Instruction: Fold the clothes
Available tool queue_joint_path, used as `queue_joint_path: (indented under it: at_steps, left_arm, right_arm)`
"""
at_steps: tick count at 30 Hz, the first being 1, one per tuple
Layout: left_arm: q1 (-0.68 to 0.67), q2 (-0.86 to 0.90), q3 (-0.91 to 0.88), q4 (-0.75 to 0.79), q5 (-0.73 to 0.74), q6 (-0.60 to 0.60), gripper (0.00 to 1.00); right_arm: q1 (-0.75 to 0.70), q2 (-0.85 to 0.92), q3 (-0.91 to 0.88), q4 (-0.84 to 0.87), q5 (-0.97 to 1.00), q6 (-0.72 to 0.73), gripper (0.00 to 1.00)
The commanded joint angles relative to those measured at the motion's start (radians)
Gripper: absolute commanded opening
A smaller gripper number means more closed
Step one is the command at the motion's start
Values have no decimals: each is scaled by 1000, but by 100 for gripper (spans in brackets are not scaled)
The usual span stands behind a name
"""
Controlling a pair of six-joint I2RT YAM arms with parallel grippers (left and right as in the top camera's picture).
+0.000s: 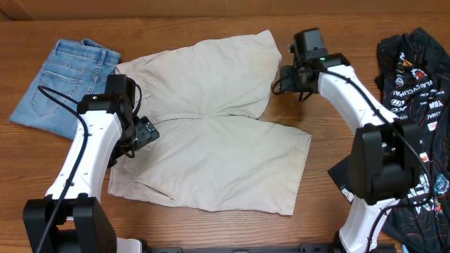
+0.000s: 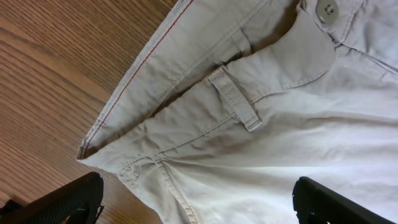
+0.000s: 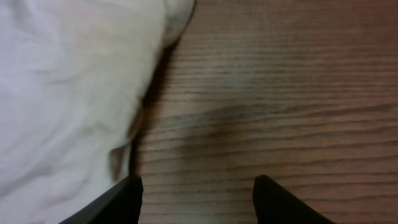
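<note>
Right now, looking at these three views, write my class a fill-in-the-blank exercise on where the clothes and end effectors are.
The blue shorts lying by the left arm are made of ____.
The left end effector, open, hangs over the beige shorts' ____, near a belt loop and button.
The open right end effector has only the bare wooden ____ between its fingers.
The black jersey lies beside the robot's ____ arm.
Missing words: denim; waistband; table; right.

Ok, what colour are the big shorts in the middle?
Plain beige, no pattern. The shorts show best in the overhead view.
</note>
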Motion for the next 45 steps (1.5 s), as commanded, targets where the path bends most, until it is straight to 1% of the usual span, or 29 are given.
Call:
queue_joint_path:
  at_steps: [1, 2, 5, 8, 11, 14, 16, 20, 22, 23, 24, 25, 26, 33, 34, 36, 37, 39, 40, 41, 44, 45]
  left_arm:
    - [-7, -9, 10, 1, 11, 19, 100]
    - [-7, -9, 10, 1, 11, 19, 100]
    - [-7, -9, 10, -1, 12, 19, 100]
    - [-7, -9, 10, -2, 11, 19, 100]
    - [-7, -9, 10, -2, 11, 19, 100]
    - [-7, -9, 10, -2, 11, 19, 100]
    - [-7, -9, 10, -1, 11, 19, 100]
    - [-7, -9, 10, 0, 11, 19, 100]
    - [-7, -9, 10, 2, 11, 19, 100]
    - [-7, -9, 10, 4, 11, 19, 100]
    - [-7, -9, 10, 5, 11, 19, 100]
    - [-7, -9, 10, 4, 11, 19, 100]
    - [-7, -9, 10, 3, 11, 19, 100]
    - [-7, -9, 10, 2, 11, 19, 100]
    - [-7, -9, 10, 1, 11, 19, 100]
    - [-7, -9, 10, 1, 11, 19, 100]
    - [-7, -9, 10, 1, 11, 19, 100]
    - [-7, -9, 10, 2, 11, 19, 100]
    - [-7, -9, 10, 2, 11, 19, 100]
    - [-7, -9, 10, 2, 11, 20, 100]
    - [-7, -9, 10, 2, 11, 21, 100]
    - [-7, -9, 10, 2, 11, 23, 100]
  right_arm:
    - [9, 63, -19, 9, -141, -40, 62]
    - [19, 94, -21, 24, -146, -46, 67]
    - [37, 138, -23, 62, -162, -46, 69]
    - [57, 178, -23, 121, -249, -52, 72]
    - [73, 196, -23, 163, -316, -69, 73]
    - [90, 199, -23, 201, -326, -68, 73]
    - [100, 199, -23, 227, -326, -64, 70]
    - [106, 199, -23, 255, -326, -64, 54]
    - [106, 199, -23, 265, -326, -64, 53]
    - [106, 199, -23, 273, -326, -64, 54]
    - [106, 199, -23, 285, -326, -64, 62]
    - [106, 199, -23, 296, -325, -64, 67]
    - [106, 199, -23, 311, -325, -64, 68]
    - [107, 199, -23, 387, -326, -60, 68]
    - [108, 199, -23, 397, -326, -60, 64]
    - [110, 199, -23, 415, -326, -60, 51]
    - [113, 199, -23, 422, -326, -61, 41]
    - [113, 199, -23, 434, -326, -61, 19]
    - [113, 199, -23, 438, -325, -60, 10]
    - [113, 199, -23, 440, -325, -61, 4]
    - [113, 194, -21, 408, -297, -61, 4]
    - [109, 184, -20, 370, -248, -61, 4]
